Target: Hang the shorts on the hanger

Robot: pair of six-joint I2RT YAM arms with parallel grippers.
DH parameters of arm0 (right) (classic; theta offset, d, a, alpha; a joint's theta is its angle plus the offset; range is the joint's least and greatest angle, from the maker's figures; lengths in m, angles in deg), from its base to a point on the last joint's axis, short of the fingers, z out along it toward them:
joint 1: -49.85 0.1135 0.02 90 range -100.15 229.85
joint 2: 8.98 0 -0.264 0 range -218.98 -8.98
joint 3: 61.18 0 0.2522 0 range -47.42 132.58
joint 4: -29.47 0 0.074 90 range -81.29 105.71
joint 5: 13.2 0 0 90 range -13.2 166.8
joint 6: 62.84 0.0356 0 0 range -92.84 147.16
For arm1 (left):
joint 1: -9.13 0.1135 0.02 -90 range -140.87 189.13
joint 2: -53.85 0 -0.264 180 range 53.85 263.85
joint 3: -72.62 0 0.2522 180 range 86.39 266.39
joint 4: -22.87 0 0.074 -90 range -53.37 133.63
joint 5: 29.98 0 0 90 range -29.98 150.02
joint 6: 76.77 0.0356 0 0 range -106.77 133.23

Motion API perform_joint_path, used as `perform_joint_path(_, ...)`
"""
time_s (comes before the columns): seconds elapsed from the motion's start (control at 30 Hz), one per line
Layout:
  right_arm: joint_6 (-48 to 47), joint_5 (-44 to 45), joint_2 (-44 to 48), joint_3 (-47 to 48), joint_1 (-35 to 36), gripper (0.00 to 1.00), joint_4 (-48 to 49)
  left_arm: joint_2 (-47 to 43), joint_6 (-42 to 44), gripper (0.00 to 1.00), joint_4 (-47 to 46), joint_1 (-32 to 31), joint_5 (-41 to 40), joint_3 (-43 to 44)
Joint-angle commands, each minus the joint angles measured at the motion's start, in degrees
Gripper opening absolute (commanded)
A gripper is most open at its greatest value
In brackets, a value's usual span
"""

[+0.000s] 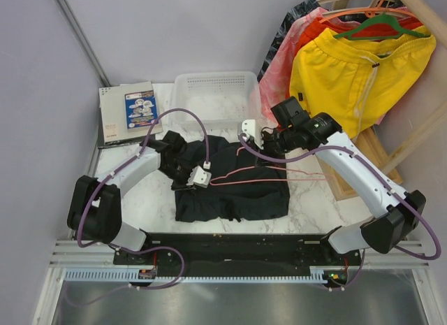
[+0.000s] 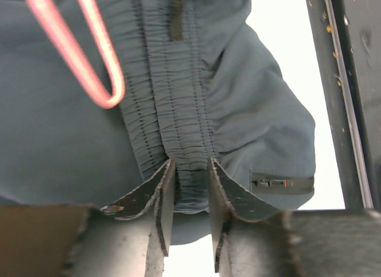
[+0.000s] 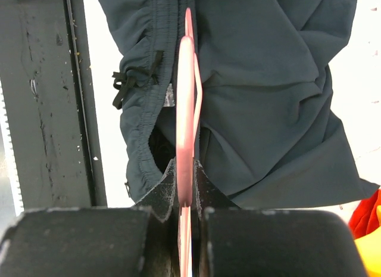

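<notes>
Left pincer [image 2: 191,167] closing on shorts [image 2: 256,110] waistband, right pincer [image 3: 186,168] clamping hanger [image 3: 186,80]; shallow waistband grip possibly slipping during threading.

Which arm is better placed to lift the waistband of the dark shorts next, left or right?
Left. The left arm has its jaws closing on the shorts at the gathered waistband, while the right arm has its jaws shut on the pink hanger, so it looks tied up.

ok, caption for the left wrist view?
Left end effector closing on the shorts at the waistband; pink hanger tip held above the fabric nearby.
</notes>
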Motion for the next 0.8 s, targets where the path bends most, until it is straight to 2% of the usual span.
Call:
perform_joint_path(0.0,-1.96,-2.73,-1.03,3.76,-0.12,0.00,-0.10,-2.09,5.69,0.24,3.42,-1.66,-3.22,-0.73)
perform_joint_path(0.07,-2.14,-3.86,-1.56,4.19,-0.12,0.00,-0.62,-3.22,5.86,0.15,3.69,-1.84,-3.05,-0.73)
perform_joint_path(0.1,-2.31,-4.48,-1.74,4.37,-0.20,0.00,-0.80,-3.93,5.95,0.06,3.86,-2.01,-2.88,-0.82)
perform_joint_path(0.17,-2.58,-6.06,-2.09,4.55,-0.12,0.00,-1.50,-6.64,6.04,0.02,3.78,-2.36,-2.17,-0.90)
perform_joint_path(0.5,-4.34,-8.35,-4.11,5.43,2.25,0.00,-3.17,-18.69,5.60,0.02,3.51,-8.25,-2.44,-2.92)
perform_joint_path(0.77,-5.65,-9.23,-7.10,5.77,5.24,0.00,-1.15,-23.44,7.97,0.02,3.34,-10.88,-2.61,-4.68)
